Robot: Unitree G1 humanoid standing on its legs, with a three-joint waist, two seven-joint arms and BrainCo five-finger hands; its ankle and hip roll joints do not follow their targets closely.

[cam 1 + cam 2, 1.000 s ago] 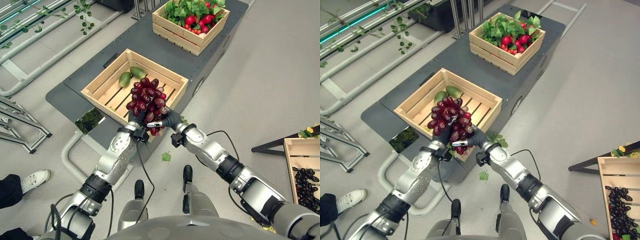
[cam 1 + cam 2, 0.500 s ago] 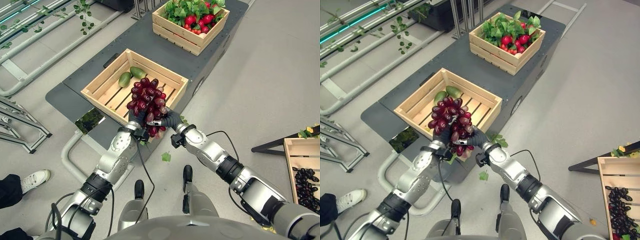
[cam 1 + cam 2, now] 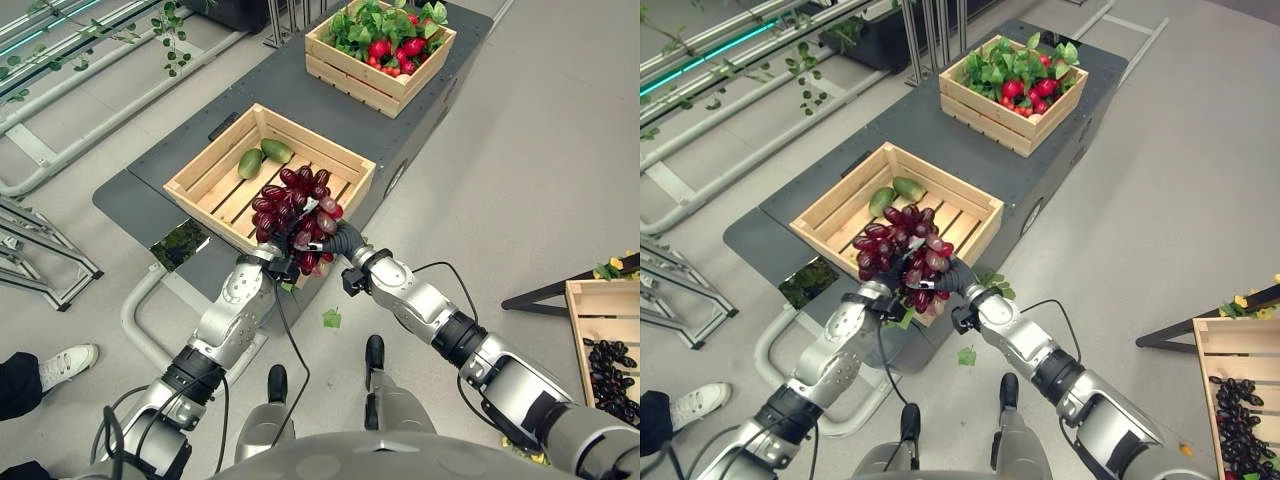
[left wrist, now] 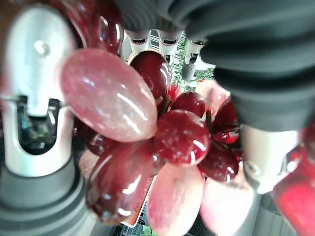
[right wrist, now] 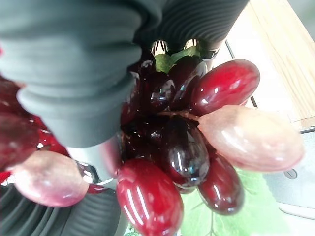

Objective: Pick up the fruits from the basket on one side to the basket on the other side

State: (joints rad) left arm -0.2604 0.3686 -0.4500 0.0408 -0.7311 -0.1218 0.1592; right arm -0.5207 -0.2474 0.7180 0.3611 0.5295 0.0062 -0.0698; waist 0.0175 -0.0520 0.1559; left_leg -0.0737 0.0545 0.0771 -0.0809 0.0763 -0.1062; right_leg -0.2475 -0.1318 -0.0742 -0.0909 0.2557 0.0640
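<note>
— Hands first, nearest us: the left hand (image 3: 277, 262) and the right hand (image 3: 337, 241) are cupped together round a bunch of red grapes (image 3: 292, 211), the right's fingers curled into it, the left's opening. In both wrist views the grapes press right up against the silver fingers.

— So where is the bunch, exactly?

— Held up over the near right corner of the wooden crate (image 3: 342, 160) on the dark grey cart (image 3: 285, 95). I'd say it hangs above the rim, not yet down inside.

— What's in that crate so far?

— Two green mangoes (image 3: 262, 156) lying close together at the far left end. The slats on the near side look bare.

— Then the job now is to set the grapes down?

— I reckon so. The right hand should carry it a bit farther in, past the rim, and lower it onto the bare slats, short of the mangoes. The left hand ought to let go while the right keeps hold; if both let go too soon, the bunch could swing or shed grapes over the edge.

— And beyond that?

— Farther along the cart, a second wooden crate (image 3: 335, 65) of red radishes with green leaves (image 3: 385, 25). Off at the right edge, well apart, a crate of dark grapes (image 3: 609, 370) on a black-legged stand.
</note>
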